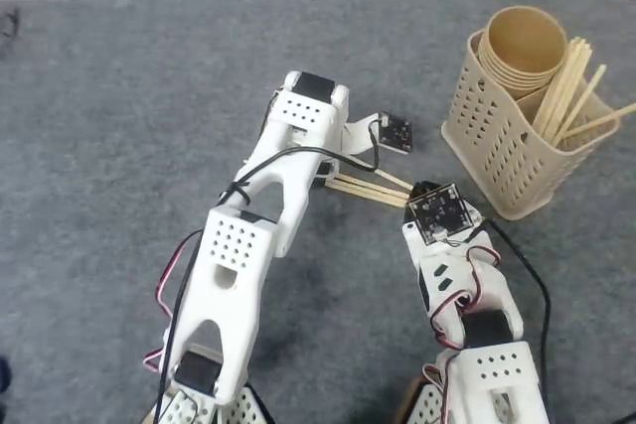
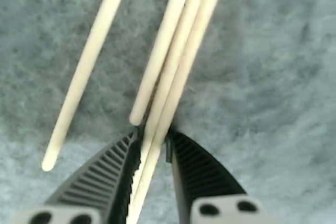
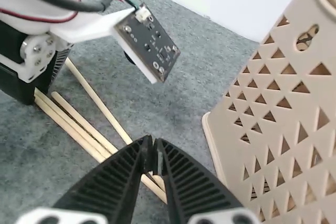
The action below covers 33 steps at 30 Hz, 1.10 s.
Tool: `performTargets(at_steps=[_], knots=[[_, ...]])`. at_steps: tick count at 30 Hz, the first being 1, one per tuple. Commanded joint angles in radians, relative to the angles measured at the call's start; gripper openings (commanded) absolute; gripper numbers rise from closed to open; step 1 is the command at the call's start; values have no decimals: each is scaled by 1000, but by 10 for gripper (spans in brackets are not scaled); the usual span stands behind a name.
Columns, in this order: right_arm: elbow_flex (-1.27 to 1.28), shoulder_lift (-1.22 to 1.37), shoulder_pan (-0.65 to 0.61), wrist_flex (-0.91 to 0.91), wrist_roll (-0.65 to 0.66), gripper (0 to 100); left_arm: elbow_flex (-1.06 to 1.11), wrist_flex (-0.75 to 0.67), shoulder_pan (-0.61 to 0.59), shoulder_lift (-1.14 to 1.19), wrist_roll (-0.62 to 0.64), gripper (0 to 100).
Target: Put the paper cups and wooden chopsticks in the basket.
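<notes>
High view showed the basket [image 1: 492, 146] at two o'clock on the bench [image 1: 99, 146], holding paper cups [image 1: 522, 42] and several chopsticks [image 1: 568, 96]. The left jaws were clamped on a chopstick bundle [image 2: 173, 77] mid-bench. The right jaws, all but closed on nothing, hung over its far ends.

The chopsticks [image 2: 178, 61] look smooth wood, carpet [image 1: 119, 96] rough cloth, basket [image 1: 497, 161] matt plastic.

White perforated arms [image 1: 234, 265], black ribbed claws [image 2: 152, 136] [image 3: 152, 144] (red cables [image 1: 162, 295]).
</notes>
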Motion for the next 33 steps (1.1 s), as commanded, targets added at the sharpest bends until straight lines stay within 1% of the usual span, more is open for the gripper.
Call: performTargets(at_steps=[1, 7, 9, 12, 15, 18, 23, 27, 30, 31, 33], knots=[[15, -21, -2, -24, -11, 6, -8, 34, 41, 2, -5, 13], [15, -21, -1, -24, -11, 6, 30, 34, 46, -26, -3, 12], [15, -21, 1, -24, -11, 6, 33, 34, 43, -66, 0, 11], [15, -21, 1, -24, -11, 6, 36, 34, 37, -153, 46, 11], [15, -21, 2, -24, -11, 6, 39, 35, 31, -238, 54, 11], [15, -21, 2, -25, -11, 6, 108, 35, 26, -353, 54, 11], [15, -21, 5, -38, -11, 6, 259, 32, 31, -628, 54, 11], [15, -21, 35, -45, -20, 6, 288, 28, 38, -802, 61, 11], [15, -21, 33, -45, -20, 6, 246, -55, 61, -895, 163, 11], [15, -21, 33, -45, -20, 6, 216, -106, 64, -921, 213, 11], [15, -21, 33, -42, -20, 6, 150, -238, 103, -959, 354, 11]])
